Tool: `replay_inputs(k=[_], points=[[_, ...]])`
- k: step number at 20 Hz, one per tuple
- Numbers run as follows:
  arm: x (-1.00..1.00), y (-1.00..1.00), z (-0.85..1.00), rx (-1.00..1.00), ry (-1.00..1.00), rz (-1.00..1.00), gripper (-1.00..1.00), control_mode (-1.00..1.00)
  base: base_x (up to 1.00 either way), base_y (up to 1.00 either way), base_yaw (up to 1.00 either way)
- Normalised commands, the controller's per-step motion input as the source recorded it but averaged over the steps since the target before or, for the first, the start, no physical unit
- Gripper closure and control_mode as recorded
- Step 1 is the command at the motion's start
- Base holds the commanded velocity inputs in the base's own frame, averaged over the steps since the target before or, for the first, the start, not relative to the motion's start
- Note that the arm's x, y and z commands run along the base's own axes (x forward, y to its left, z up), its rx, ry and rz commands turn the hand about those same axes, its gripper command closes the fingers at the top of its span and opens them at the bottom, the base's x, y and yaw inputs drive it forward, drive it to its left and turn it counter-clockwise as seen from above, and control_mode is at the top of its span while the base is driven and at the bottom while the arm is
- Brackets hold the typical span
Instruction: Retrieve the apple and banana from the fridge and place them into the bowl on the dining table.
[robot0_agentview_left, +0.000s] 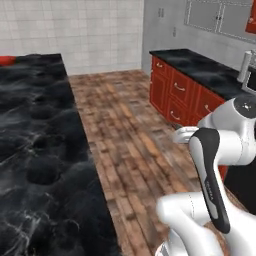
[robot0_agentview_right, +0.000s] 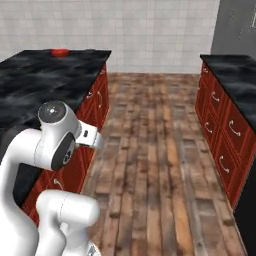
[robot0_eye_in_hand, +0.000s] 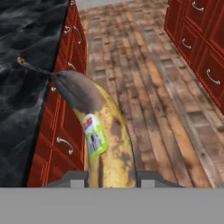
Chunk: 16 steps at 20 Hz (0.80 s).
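A yellow banana (robot0_eye_in_hand: 105, 144) with brown marks, a dark stem end and a green sticker runs up from between my finger tips. My gripper (robot0_eye_in_hand: 109, 178) is shut on the banana, above the floor beside the dining table (robot0_eye_in_hand: 26, 65). The table's black veined marble top (robot0_agentview_left: 40, 150) fills the left of the left base view. The red bowl (robot0_agentview_right: 60, 51) sits at the table's far end, and its rim also peeks in at the left edge (robot0_agentview_left: 5, 60). The apple and the fridge are out of view.
A wooden floor aisle (robot0_agentview_right: 150, 150) runs between the dining table and a row of red cabinets with a black counter (robot0_agentview_left: 200, 70) on the right. A white tiled wall (robot0_agentview_right: 150, 30) closes the far end. My white arm (robot0_agentview_right: 55, 135) hangs over the floor beside the table.
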Motion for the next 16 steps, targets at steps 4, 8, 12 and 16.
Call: replay_inputs(k=[4, 8, 12, 16], points=[[0.00, 0.00, 0.00, 0.00, 0.00, 0.00, 1.00, 1.00, 1.00, -0.98, 0.32], [0.00, 0.00, 0.00, 0.00, 0.00, 0.00, 1.00, 1.00, 1.00, -0.91, 0.24], [0.00, 0.00, 0.00, 0.00, 0.00, 0.00, 1.00, 1.00, 1.00, -0.34, 0.17], [0.00, 0.00, 0.00, 0.00, 0.00, 0.00, 1.00, 1.00, 1.00, -0.16, 0.15]])
